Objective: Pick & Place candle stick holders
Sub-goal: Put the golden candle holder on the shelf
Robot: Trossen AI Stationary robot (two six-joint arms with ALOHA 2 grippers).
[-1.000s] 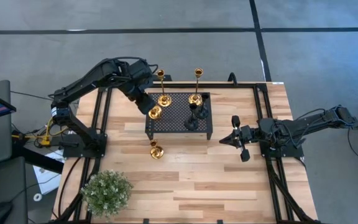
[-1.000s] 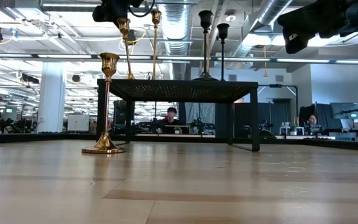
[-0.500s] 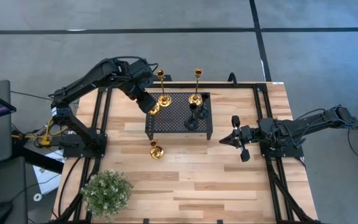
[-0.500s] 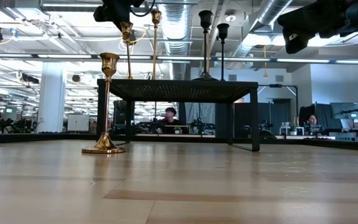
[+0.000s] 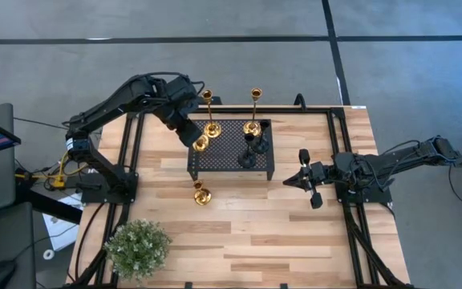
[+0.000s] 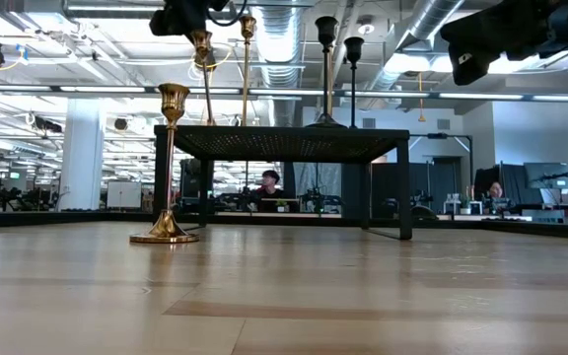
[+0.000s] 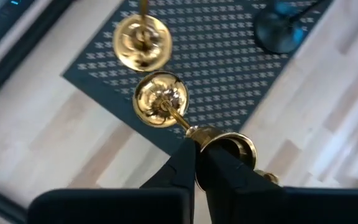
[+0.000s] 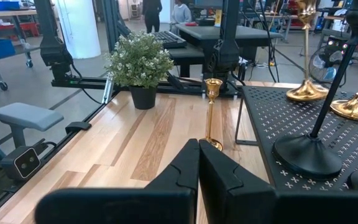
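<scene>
My left gripper (image 5: 189, 133) is over the left end of the black perforated stand (image 5: 229, 152), shut on a gold candle stick holder (image 5: 201, 143). The holder's round base (image 7: 160, 99) is over the middle of the stand's left end. Two tall gold holders (image 5: 212, 128) (image 5: 252, 127) and two black ones (image 5: 247, 159) (image 5: 257, 146) stand on their round bases on the stand. Another gold holder (image 5: 202, 194) stands on the table in front of the stand. My right gripper (image 5: 291, 182) is shut and empty at the table's right. My left gripper pinches the gold holder's cup by its rim, between its two fingers, one of them inside the cup. The holder leans, cup up (image 6: 202, 41), base at the stand's top. Whether the base rests on the stand, I cannot tell.
A green potted plant (image 5: 138, 247) stands at the table's near-left corner. Bare wood lies between the stand and the near edge. People sit at desks in the room behind, seen in the low view (image 6: 270, 182).
My left gripper has shifted slightly with the gold holder over the stand's left end; the holder's cup has moved a little toward the table's right. The gripper stays shut on the cup's rim.
</scene>
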